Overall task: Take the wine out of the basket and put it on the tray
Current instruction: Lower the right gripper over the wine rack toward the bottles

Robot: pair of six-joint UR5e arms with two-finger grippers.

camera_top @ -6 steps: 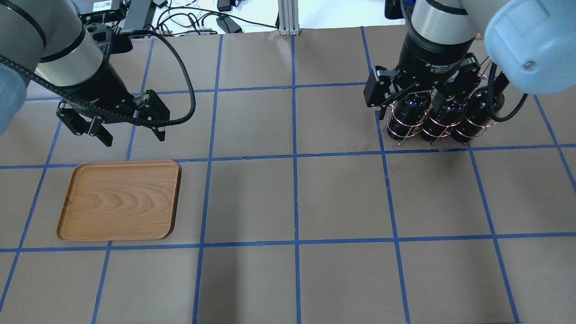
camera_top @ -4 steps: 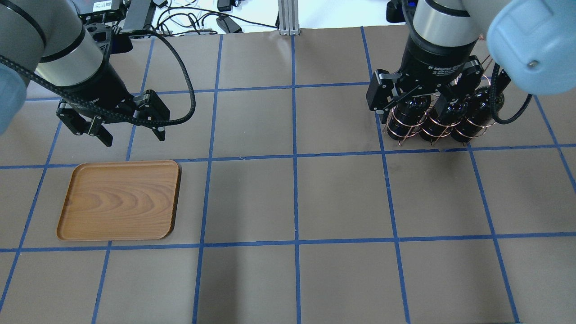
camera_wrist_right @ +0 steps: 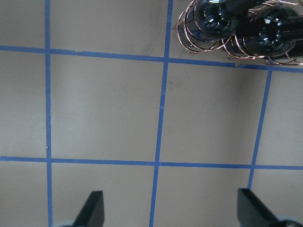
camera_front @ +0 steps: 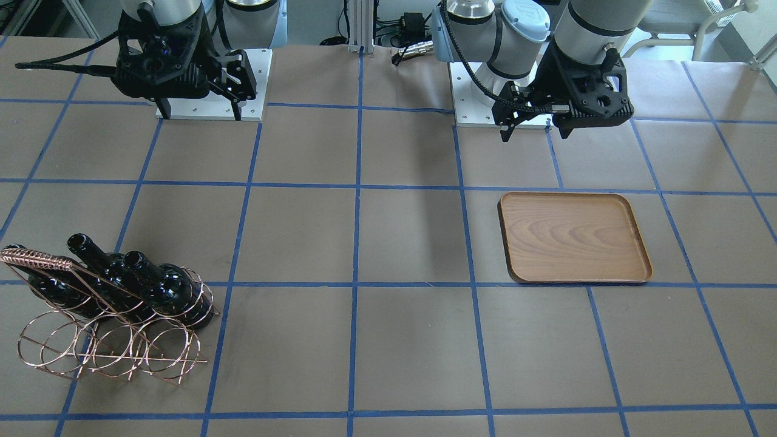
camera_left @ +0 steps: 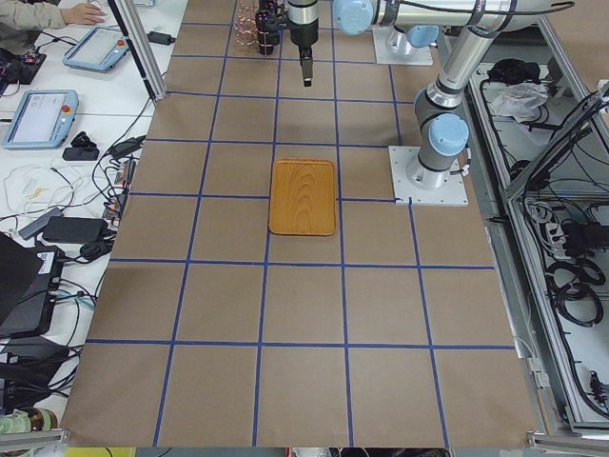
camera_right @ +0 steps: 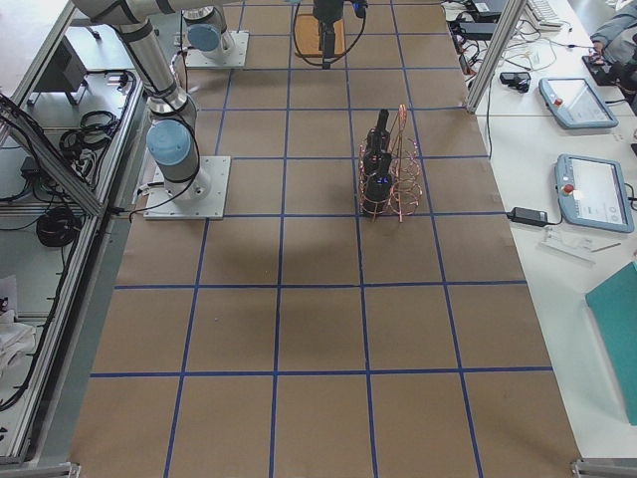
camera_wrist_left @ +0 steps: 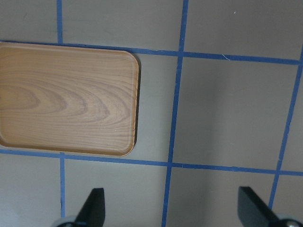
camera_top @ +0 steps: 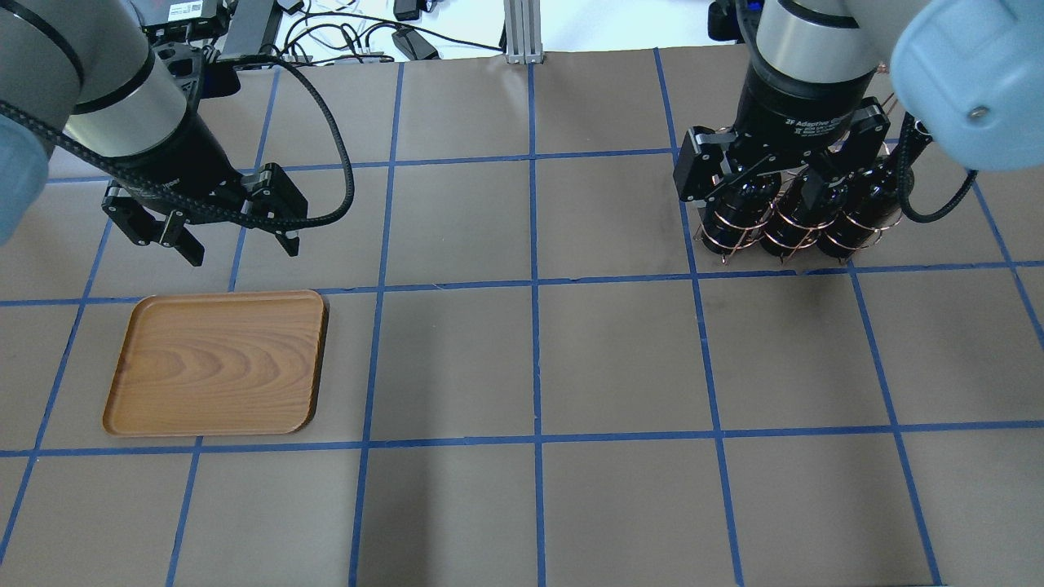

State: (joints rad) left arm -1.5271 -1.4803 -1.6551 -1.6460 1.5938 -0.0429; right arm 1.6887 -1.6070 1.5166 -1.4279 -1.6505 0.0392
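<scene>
The left hand point(camera_top: 241, 249) near the tray point(camera_top: 216, 363) and the right hand point(camera_wrist_right: 171, 210) high near the basket point(camera_front: 36, 260) both gape, gripping nothing, while the wine point(camera_front: 167, 285) lies in that basket beside two like bottles point(camera_front: 91, 252) on the worktop point(camera_top: 530, 367).

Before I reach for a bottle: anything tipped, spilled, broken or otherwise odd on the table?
Nothing stands out. The three wine bottles rest in the basket; the tray lies flat and empty. No spill or breakage shows. The left hand and right hand are open and empty.
</scene>
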